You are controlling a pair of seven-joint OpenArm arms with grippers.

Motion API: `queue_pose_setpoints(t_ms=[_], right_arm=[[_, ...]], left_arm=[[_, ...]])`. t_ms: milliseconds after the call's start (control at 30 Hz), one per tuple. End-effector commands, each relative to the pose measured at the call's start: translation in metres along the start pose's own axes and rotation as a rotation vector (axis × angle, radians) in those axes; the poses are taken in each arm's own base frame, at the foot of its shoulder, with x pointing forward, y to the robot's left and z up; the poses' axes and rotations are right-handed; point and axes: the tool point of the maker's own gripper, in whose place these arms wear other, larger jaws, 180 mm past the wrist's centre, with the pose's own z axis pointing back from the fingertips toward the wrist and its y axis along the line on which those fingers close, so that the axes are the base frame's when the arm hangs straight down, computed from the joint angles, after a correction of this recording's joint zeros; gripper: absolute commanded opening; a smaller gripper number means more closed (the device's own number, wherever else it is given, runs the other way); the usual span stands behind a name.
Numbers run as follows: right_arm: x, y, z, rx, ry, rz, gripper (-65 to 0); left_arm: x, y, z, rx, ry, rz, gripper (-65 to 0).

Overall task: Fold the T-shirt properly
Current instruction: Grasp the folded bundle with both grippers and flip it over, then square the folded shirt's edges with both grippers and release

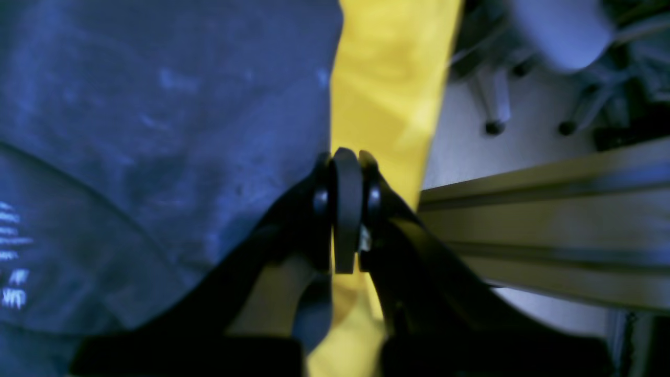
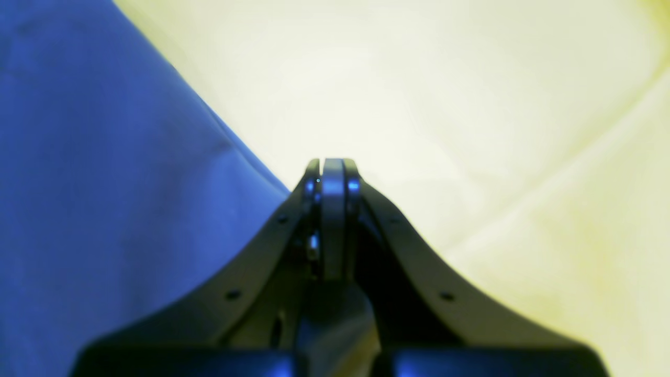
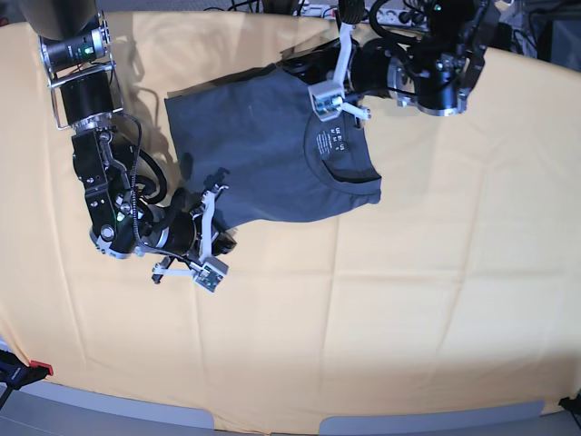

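Note:
The dark slate-grey T-shirt [image 3: 254, 145] is held up between my two grippers over the yellow-orange tablecloth [image 3: 408, 300] at the back middle, with its collar and white neck print [image 3: 331, 141] toward the right. My left gripper [image 3: 295, 68] is at the shirt's far edge. In the left wrist view it [image 1: 345, 155] is shut, on the shirt's edge [image 1: 157, 131], with cloth between the jaws. My right gripper [image 3: 225, 242] is at the shirt's near-left edge. In the right wrist view it [image 2: 332, 161] is shut on the shirt's edge, with cloth running into the jaws.
The tablecloth covers the whole table. Past the table's far edge the left wrist view shows floor, chair legs [image 1: 494, 104] and an aluminium rail [image 1: 549, 209]. Cables and a power strip [image 3: 399, 14] lie at the back. A red clamp [image 3: 36, 368] sits at the front left.

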Motion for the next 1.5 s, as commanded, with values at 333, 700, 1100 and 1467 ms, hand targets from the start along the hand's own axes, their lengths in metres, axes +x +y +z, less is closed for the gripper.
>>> queue_pose_setpoints(t_ms=[333, 700, 1100, 1467], right_arm=[[-0.042, 0.004, 0.005, -0.009, 0.116, 0.033, -65.0], [-0.100, 0.014, 0.032, -0.065, 0.226, -0.025, -65.0], [-0.102, 0.102, 0.050, -0.063, 0.188, -0.112, -65.0], [-0.084, 0.056, 0.100, -0.621, 0.142, -0.214, -65.0]], left_arm=[[-0.016, 0.063, -0.011, 0.189, 0.085, 0.028, -65.0], [-0.015, 0.151, 0.005, 0.372, 0.089, 0.023, -65.0], [0.041, 0.256, 0.041, 0.625, -0.151, -0.059, -65.0], [0.082, 0.276, 0.075, 0.684, 0.028, -0.109, -65.0]])
